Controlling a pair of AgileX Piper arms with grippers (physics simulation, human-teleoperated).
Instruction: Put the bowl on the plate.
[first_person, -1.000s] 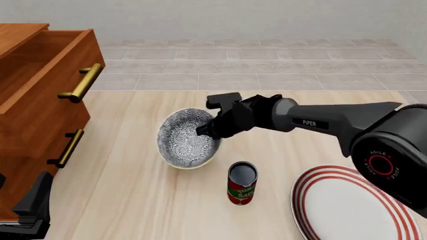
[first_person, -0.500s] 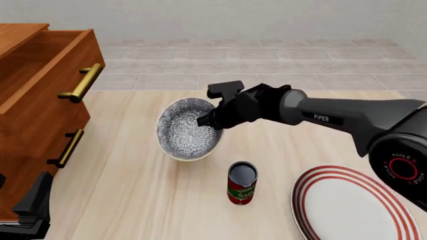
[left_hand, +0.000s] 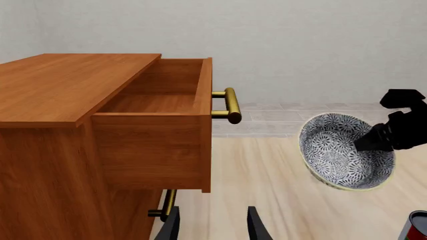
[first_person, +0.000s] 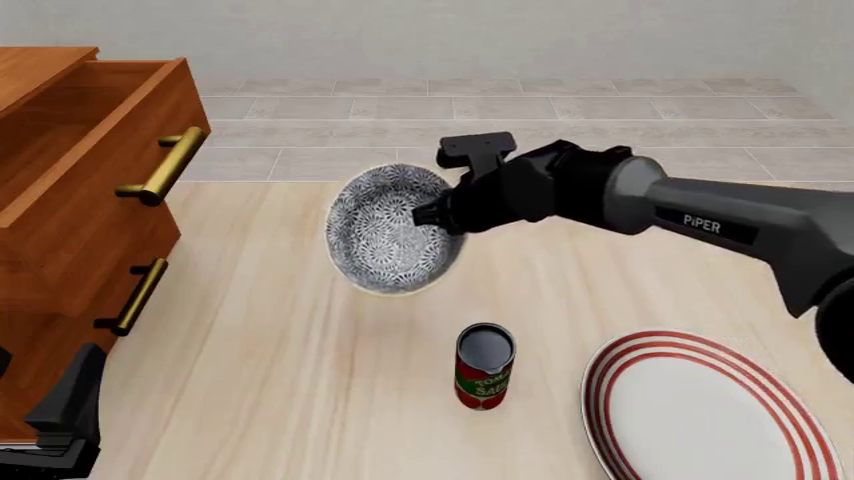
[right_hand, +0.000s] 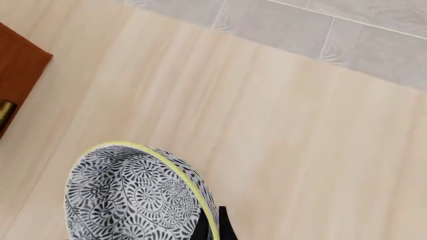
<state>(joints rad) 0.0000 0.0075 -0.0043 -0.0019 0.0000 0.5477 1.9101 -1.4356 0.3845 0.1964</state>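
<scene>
While the bowl (first_person: 387, 240) hangs tilted, pale table (first_person: 267, 380) meets tiled floor (first_person: 534, 130).

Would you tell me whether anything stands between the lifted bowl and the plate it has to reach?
The can stands upright on the table between the bowl, held by the right gripper, and the plate; a low, direct path might clip it.

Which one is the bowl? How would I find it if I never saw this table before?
Start at the big wooden drawer cabinet on the left of the table. Look right of it to the black right gripper, which pinches the bowl by its rim, tilted. Unlike the red can and red-ringed plate, it is deep, with grey-and-white flowers.
</scene>
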